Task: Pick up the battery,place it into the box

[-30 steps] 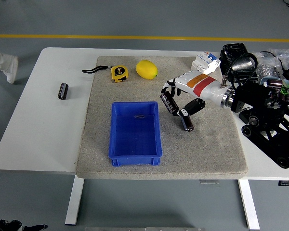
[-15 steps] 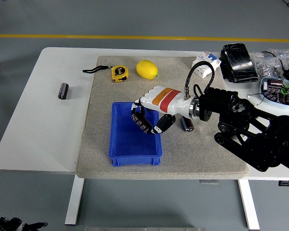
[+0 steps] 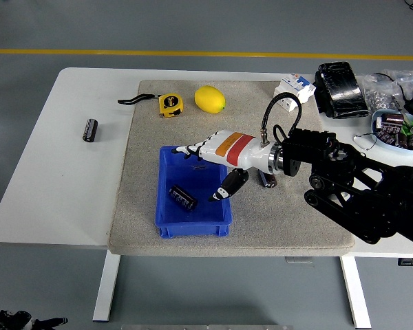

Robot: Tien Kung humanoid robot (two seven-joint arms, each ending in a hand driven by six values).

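Note:
A black cylindrical battery (image 3: 182,197) lies inside the blue box (image 3: 166,218), toward its front left. My right hand (image 3: 205,168) hovers over the box with fingers spread and thumb down, holding nothing. A second battery (image 3: 267,180) lies on the grey mat just right of the box, partly hidden under my right wrist. A third battery (image 3: 90,129) lies on the white table at far left. A bit of the left arm shows at the bottom left corner.
A yellow tape measure (image 3: 169,104) and a lemon (image 3: 210,99) sit at the mat's back edge. A white part (image 3: 294,90), a black case (image 3: 340,80) and a bowl of batteries (image 3: 396,128) crowd the table's right back. The grey mat (image 3: 138,179) covers the table's middle.
My right hand carried the battery left from the mat to over the box, then opened; the battery now lies in the box.

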